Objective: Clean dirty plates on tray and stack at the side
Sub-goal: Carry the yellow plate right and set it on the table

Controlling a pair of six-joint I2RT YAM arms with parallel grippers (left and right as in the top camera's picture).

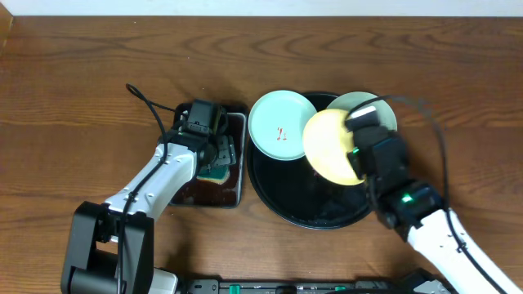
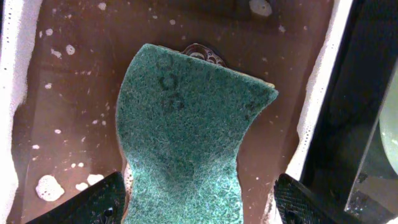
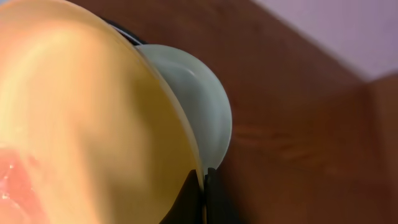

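The right gripper [image 1: 355,155] is clenched on the yellow plate [image 1: 327,143], tilted over the black tray [image 1: 274,196] right of centre, with two mint plates [image 1: 282,122] at its top edge. The left gripper [image 2: 196,205] hangs spread wide astride the sponge [image 2: 186,124] in the small tray [image 1: 239,196]

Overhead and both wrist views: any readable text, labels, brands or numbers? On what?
None: no readable text in any view.
Red marks on the mint-blue plate: smears, not characters.
Faint ring-shaped dents on the teal sponge: no letters.
The yellow plate and black tray: no markings visible.
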